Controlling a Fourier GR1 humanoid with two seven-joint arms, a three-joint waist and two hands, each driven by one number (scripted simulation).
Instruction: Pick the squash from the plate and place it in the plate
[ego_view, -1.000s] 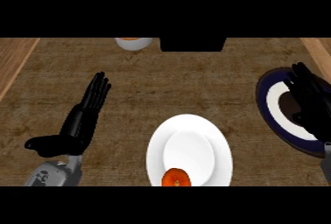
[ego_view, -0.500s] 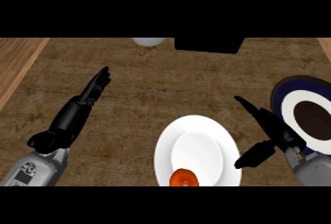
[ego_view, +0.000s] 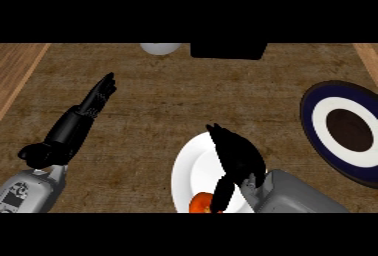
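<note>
Holds the black right hand (ego_view: 240, 160) over the round white plate (ego_view: 192, 170), fingers (ego_view: 219, 136) straight and released toward eleven o'clock, thumb hanging toward six o'clock, grasping nothing. Shows the small orange squash (ego_view: 201, 202) at six o'clock on that plate, near its rim, just beside the thumb and partly cut by the view's lower edge. Risks closing on bare plate, with most of the palm lying past the squash toward twelve o'clock. Risks also nudging the squash off the rim onto the brown wooden counter (ego_view: 148, 125) with the thumb. Calls for a carry to the dark blue plate with white ring and brown centre (ego_view: 328, 107) at three o'clock, well apart, and so probably risks a drop short of it. Rests the black left hand (ego_view: 92, 102), fingers straight, at nine o'clock.
</note>
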